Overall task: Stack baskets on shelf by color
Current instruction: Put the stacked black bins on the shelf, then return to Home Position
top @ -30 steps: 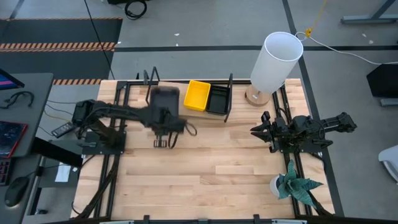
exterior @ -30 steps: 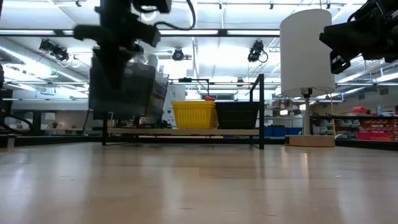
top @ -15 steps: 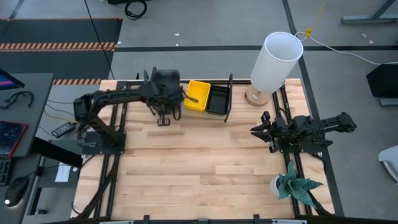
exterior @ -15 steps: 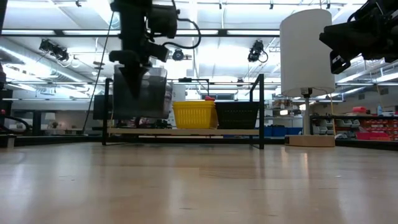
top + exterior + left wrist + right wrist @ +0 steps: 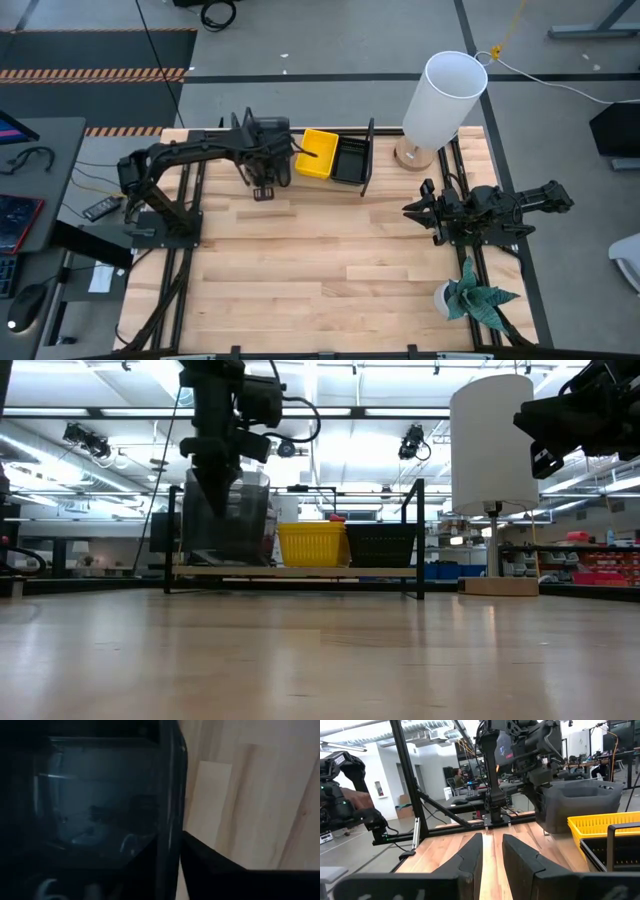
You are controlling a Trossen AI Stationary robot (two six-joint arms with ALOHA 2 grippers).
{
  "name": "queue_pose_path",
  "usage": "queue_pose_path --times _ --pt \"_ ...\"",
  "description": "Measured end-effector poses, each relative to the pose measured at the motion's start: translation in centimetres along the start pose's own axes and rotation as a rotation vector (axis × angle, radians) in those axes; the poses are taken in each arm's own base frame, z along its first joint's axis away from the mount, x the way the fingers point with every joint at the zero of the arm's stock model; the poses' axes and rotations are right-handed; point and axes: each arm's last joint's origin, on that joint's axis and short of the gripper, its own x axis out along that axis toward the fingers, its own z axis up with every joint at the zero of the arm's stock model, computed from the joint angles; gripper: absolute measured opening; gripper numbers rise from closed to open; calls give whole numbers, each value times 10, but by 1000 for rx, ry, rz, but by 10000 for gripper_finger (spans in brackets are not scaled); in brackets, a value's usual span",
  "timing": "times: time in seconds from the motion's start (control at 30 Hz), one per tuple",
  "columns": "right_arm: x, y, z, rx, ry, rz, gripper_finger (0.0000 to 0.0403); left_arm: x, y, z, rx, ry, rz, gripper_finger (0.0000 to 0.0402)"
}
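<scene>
So the left gripper (image 5: 215, 465) was pinching the rim of a smoky grey basket (image 5: 226, 520) over the shelf (image 5: 300, 572), just left of the yellow basket (image 5: 318, 153) and black basket (image 5: 351, 160). Right gripper (image 5: 492, 847) waited at the table's right edge, fingers apart, holding nothing.

Even bright overhead light on my tabletop (image 5: 330, 260), shadows soft. Low view: ceiling strip lights (image 5: 330, 412) glare, near wood blurred. My left wrist view dim, out of focus. Right wrist view: my fingers (image 5: 520, 857) soft.
</scene>
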Motion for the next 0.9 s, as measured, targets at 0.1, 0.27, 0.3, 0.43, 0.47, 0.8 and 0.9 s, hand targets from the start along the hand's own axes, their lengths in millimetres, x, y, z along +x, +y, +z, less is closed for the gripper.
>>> queue_pose_path --times 0.1,0.27,0.3,0.43,0.47,0.8,0.9 --pt "0 0 0 0 0 0 79 0 -3 0 13 22 40 85" --pt "0 0 0 0 0 0 79 -1 -3 -1 -6 39 83 156" --pt "0 0 0 0 0 0 79 -1 -3 -1 -7 44 81 169" --pt "0 0 0 0 0 0 79 -10 -4 -1 -16 58 76 199" --pt "0 0 0 0 0 0 79 -14 -4 1 -15 49 78 202" --pt "0 0 0 0 0 0 79 -64 -1 -4 -75 -350 25 180" --pt "0 0 0 0 0 0 79 -72 -5 -20 -85 -468 49 170"
